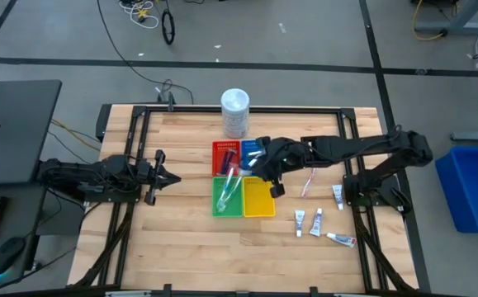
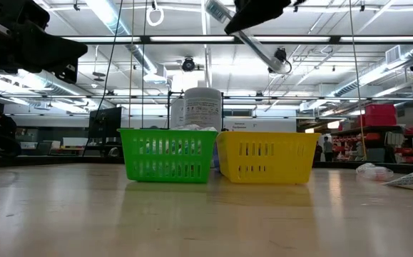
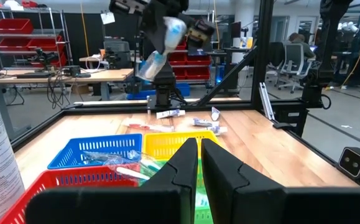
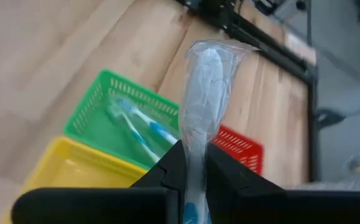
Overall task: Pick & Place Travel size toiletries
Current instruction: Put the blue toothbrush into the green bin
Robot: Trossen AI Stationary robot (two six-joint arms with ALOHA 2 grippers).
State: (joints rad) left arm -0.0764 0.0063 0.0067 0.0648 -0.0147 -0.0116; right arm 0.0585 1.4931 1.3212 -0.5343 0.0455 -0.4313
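Carrying a wrapped toothbrush (image 4: 201, 81) above the cluster of baskets, the right gripper (image 4: 195, 177) has its jaws clamped on the lower part of the clear wrapper, with the brush head standing up past the fingertips. In the high view this gripper (image 1: 259, 165) hangs over the place where the four baskets meet, the wrapped brush slanting down toward the green basket (image 1: 218, 206).

To do the step well (judging from the brush already lying in that basket), the arm should carry its load a little farther over the green basket, bring the long axis of the wrapper in line with the basket's length, and come down until the free end is inside the walls before letting go. A release from this height, or with the brush across a wall, risks it bridging the rim or tipping into the yellow basket (image 1: 259, 202) next door.

The right arm reaches in from its base at the table's right side, stretched long and nearly level, wrist bent down over the baskets. The left gripper (image 1: 158, 176) waits well apart from them near the table's left side, jaws together and holding nothing.

Several small white tubes (image 1: 317, 221) lie on the bare wood to the right of the baskets, not yet sorted.
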